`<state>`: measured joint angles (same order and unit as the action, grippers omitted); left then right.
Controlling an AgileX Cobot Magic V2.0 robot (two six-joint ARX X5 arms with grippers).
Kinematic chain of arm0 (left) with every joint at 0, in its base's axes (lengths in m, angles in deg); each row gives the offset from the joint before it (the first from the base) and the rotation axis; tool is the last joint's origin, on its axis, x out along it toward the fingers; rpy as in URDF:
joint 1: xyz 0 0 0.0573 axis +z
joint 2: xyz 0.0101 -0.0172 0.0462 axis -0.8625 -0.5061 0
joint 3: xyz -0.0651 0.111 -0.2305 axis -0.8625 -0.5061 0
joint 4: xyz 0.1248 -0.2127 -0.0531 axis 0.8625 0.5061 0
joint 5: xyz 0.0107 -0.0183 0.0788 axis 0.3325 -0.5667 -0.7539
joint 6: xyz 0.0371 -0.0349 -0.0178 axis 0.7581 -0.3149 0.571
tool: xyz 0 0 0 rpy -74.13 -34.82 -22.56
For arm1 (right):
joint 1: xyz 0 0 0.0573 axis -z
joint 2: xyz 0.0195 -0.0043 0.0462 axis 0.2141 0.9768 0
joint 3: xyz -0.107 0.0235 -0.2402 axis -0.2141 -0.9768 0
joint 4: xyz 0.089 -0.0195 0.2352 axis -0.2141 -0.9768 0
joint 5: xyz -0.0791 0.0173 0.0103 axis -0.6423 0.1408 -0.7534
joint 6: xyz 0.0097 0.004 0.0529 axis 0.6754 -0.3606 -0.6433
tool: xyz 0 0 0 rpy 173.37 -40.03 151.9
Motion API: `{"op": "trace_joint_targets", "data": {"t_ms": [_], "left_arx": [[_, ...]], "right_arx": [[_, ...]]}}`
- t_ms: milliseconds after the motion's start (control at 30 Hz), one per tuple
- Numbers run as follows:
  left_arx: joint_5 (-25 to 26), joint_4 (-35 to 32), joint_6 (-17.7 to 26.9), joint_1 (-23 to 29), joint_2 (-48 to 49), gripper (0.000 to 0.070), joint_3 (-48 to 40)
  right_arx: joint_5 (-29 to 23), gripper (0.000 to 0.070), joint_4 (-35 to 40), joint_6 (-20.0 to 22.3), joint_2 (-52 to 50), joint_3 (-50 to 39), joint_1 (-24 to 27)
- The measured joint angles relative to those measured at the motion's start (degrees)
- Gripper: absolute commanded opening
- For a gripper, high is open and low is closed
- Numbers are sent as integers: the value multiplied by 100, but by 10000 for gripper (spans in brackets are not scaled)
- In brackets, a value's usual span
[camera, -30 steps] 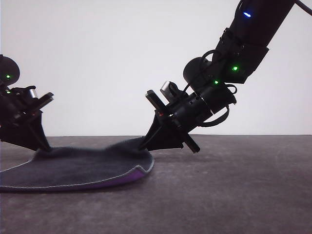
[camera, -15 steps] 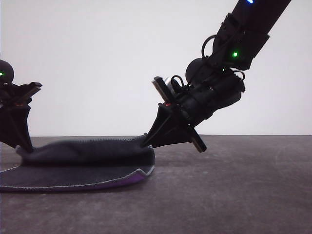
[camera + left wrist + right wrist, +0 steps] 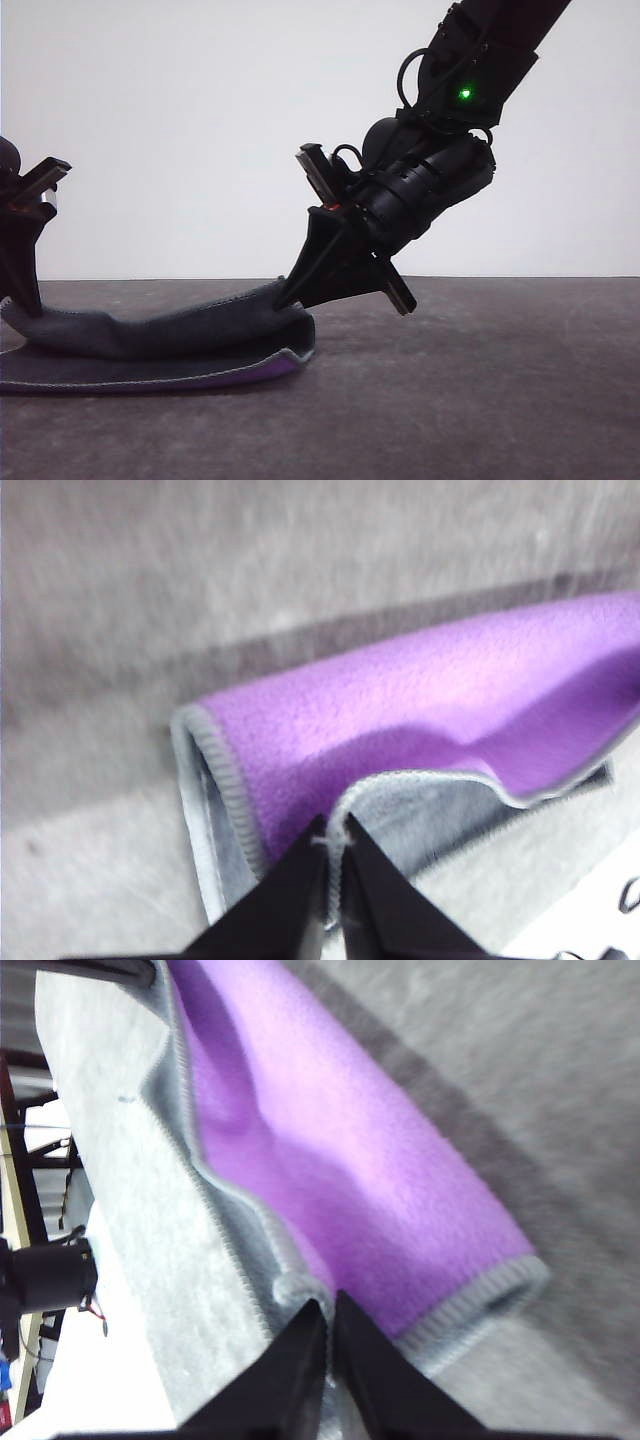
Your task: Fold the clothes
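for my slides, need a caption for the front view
Both grippers, left and right, pinch the grey cloth and lift its edge over itself.

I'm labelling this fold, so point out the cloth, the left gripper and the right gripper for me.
cloth (image 3: 170,335): front view, on the lifted grey fold.
left gripper (image 3: 329,855): left wrist view, between the fingertips, at the cloth's stitched edge.
right gripper (image 3: 280,300): front view, at the fingertips pinching the cloth's edge.
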<state>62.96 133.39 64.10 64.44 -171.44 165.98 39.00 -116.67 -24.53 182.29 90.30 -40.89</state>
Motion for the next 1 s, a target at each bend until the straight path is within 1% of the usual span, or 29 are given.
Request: {"op": "trace_joint_targets", "data": {"t_ms": [167, 267, 400, 467, 667, 700, 733, 767, 867, 933, 967, 1000], "left_arx": [[0, 322, 50, 0, 0, 2, 0], [-2, 526, 72, 0, -2, 42, 0], [0, 714, 105, 0, 0, 50, 0], [0, 793, 116, 0, 0, 83, 0], [-24, 858, 175, 0, 0, 84, 0], [-30, 860, 175, 0, 0, 109, 0], [-33, 860, 175, 0, 0, 150, 0], [-35, 860, 175, 0, 0, 212, 0], [-35, 890, 177, 0, 0, 388, 0], [-37, 956, 178, 0, 0, 438, 0], [-37, 998, 179, 0, 0, 445, 0], [-37, 1021, 181, 0, 0, 445, 0]], "right_arx": [[0, 0, -178, 32, 0, 0, -3], [0, 0, -343, 102, 0, 0, -5], [0, 0, -398, 156, 0, 0, 0], [0, 0, -422, 172, 0, 0, -2], [10, 3, -501, 191, 0, 0, -2], [54, 12, -505, 191, 0, 0, -2], [112, 28, -507, 192, 0, 0, -2], [183, 54, -507, 194, 0, 0, -2], [333, 208, -507, 218, 0, 0, -2], [404, 292, -510, 227, 0, 0, -2], [428, 325, -511, 229, 0, 0, -2], [433, 341, -511, 229, 0, 0, -2]]}}
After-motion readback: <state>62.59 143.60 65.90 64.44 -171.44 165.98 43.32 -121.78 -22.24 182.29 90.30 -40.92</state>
